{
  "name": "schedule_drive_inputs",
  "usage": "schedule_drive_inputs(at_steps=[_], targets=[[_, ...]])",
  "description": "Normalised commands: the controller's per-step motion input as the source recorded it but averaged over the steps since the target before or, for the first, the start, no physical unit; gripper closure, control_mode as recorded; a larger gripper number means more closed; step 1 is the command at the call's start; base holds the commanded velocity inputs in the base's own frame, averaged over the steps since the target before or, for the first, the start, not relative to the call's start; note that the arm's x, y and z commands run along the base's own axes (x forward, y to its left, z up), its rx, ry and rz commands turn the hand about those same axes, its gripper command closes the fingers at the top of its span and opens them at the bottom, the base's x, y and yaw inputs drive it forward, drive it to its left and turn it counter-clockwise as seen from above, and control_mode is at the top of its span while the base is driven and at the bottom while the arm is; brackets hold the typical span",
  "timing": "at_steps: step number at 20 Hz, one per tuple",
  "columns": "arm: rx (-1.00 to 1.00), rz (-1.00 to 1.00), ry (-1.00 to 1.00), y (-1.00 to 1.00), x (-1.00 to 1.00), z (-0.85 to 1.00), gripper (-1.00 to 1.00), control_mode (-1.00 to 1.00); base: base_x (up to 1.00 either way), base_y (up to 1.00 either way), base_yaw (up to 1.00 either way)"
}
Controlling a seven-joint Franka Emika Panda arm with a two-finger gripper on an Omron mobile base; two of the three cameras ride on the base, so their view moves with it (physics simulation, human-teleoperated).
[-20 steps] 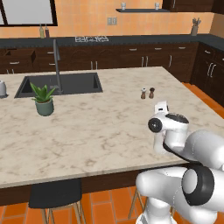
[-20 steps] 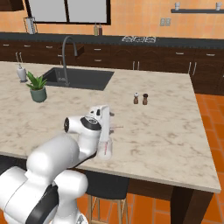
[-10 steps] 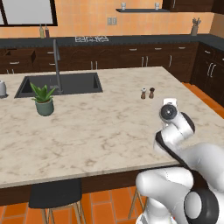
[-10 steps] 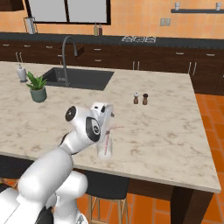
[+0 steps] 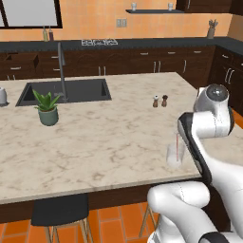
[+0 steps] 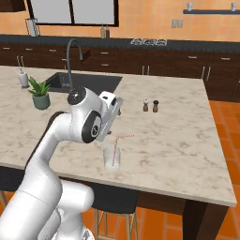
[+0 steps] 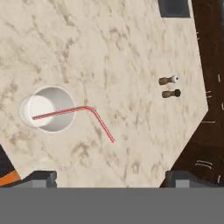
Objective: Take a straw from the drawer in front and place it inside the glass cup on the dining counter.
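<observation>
risen arm leaves straw standing in glass cup.

No readable text, label, brand, number or sign anywhere. Checked worktop surface: veined pattern only, no print. Checked glass cup and straw: plain, unmarked. Checked two small shakers beyond the cup: no lettering resolvable. Bottles on far counter behind the sink too small and blurred to tell if labelled. Wall plate above far counter: blank. Robot arm casing: no visible logo or numbering.
</observation>
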Motion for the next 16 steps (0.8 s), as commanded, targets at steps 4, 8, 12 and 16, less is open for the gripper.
schedule_drive_inputs(at_steps=[4,8,12,16], targets=[[0.21,-0.18,0.15,0.0,-0.69,0.72,-1.0,-1.0,0.0,0.0,0.0],[0.08,-0.16,0.08,-0.05,-0.98,0.09,-1.0,-1.0,0.0,0.0,0.0],[0.04,-0.18,0.06,-0.32,-1.0,-0.03,-1.0,-1.0,0.0,0.0,0.0],[0.02,-0.19,0.07,-0.51,-0.76,-0.19,-1.0,-1.0,0.0,0.0,0.0]])
